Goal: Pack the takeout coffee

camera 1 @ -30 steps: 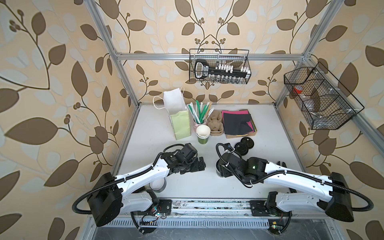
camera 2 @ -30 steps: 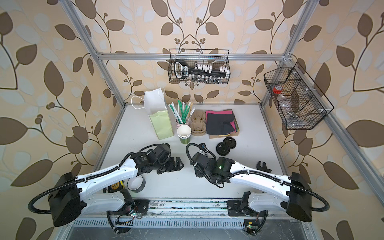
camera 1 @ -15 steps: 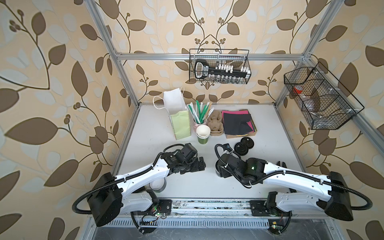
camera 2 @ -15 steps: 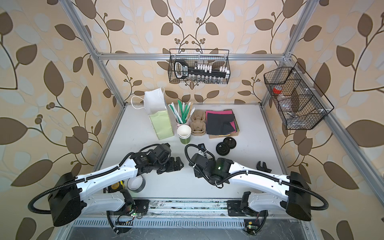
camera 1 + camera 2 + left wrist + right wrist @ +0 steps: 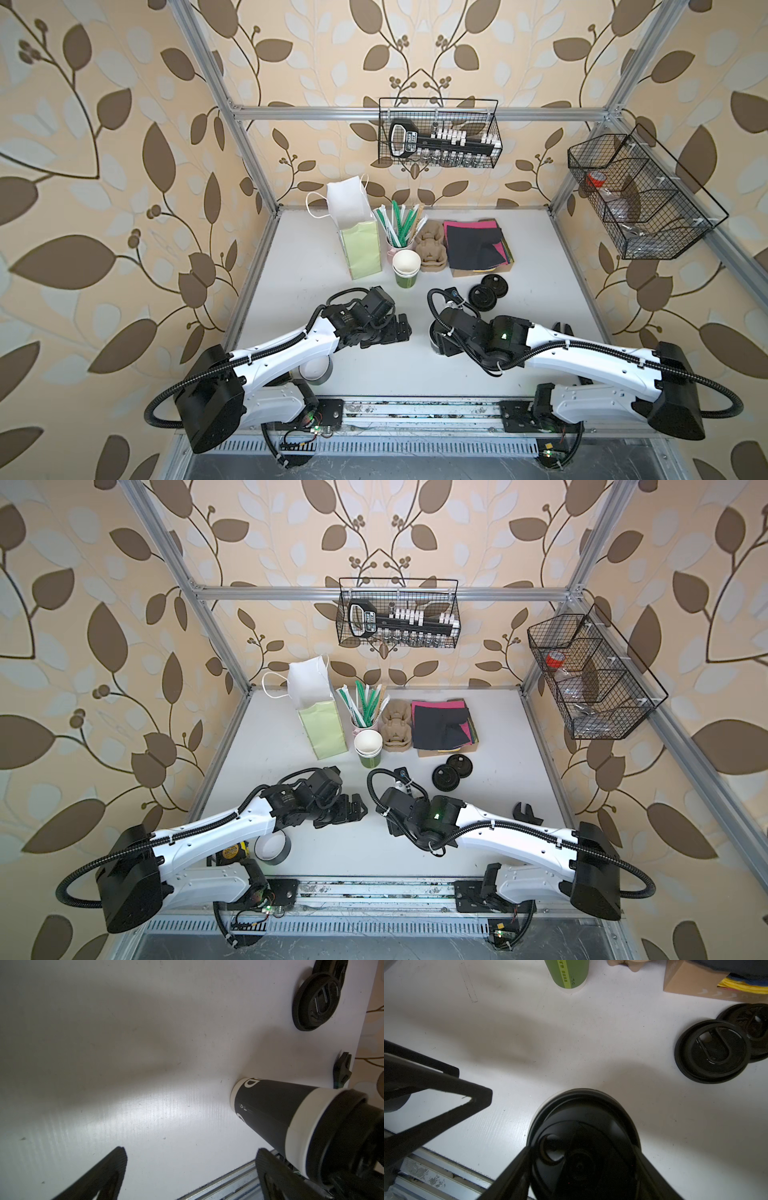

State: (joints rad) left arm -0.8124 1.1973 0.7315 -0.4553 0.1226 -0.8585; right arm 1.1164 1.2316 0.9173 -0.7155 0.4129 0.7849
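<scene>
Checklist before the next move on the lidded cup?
1. coffee cup upright on the table: ok.
2. lid on the cup: ok.
3. right claw astride the lid, firm grip: cannot tell.
4. left claw open and empty: ok.
5. paper bag upright, mouth open: ok.
6. loose lids apart from the cup: ok.

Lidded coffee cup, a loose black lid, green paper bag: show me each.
Lidded coffee cup [image 5: 270, 1109]: left wrist view, dark side wall.
Loose black lid [image 5: 712, 1051]: right wrist view, top face.
Green paper bag [image 5: 361, 249]: a top view, green front panel.
</scene>
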